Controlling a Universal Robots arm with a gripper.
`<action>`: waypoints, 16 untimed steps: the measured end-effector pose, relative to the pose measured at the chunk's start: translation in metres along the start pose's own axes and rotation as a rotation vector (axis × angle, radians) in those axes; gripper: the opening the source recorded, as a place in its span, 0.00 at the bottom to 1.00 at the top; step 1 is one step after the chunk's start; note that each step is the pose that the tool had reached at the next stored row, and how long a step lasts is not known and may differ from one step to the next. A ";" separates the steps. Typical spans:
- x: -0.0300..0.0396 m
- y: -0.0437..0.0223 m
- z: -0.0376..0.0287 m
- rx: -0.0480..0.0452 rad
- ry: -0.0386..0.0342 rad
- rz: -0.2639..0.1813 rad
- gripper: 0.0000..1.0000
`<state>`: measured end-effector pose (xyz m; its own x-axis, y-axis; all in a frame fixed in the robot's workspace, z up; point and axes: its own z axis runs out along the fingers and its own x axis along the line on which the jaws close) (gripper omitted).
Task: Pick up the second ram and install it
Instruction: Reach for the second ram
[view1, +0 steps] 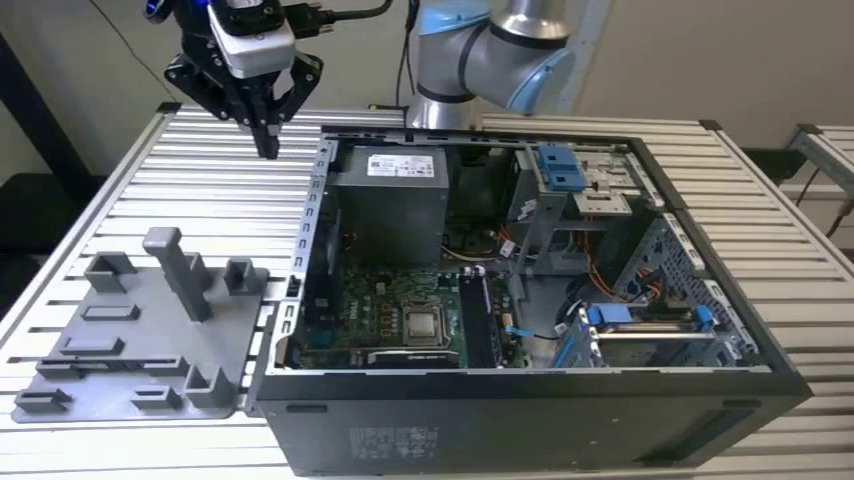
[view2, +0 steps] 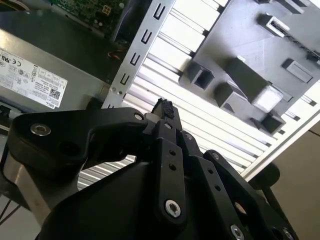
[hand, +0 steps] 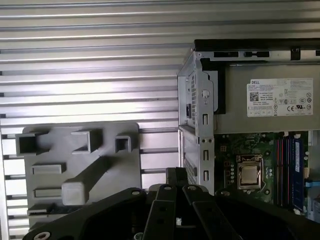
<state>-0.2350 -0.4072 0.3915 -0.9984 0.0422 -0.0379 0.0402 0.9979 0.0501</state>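
Slatted aluminium tabletop | black robot hand clenched, empty, hovering beside open black computer case | slim dark memory board upright in green motherboard slot, apparently seated, hence no grip.

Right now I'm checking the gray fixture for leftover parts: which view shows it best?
The exterior view: the whole fixture lies in sight, posts and pockets plain. In the first wrist view the gripper hides one edge of it; the second wrist view cuts it off at the frame.
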 end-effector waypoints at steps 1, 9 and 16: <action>0.0006 0.0000 0.0001 -0.0004 0.0005 -0.011 0.11; 0.0081 -0.0004 0.0003 -0.0011 0.0187 -0.044 0.11; 0.0180 -0.0008 0.0001 -0.0010 0.0455 -0.055 0.11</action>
<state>-0.2530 -0.4072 0.3907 -0.9999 -0.0150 0.0048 -0.0148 0.9986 0.0503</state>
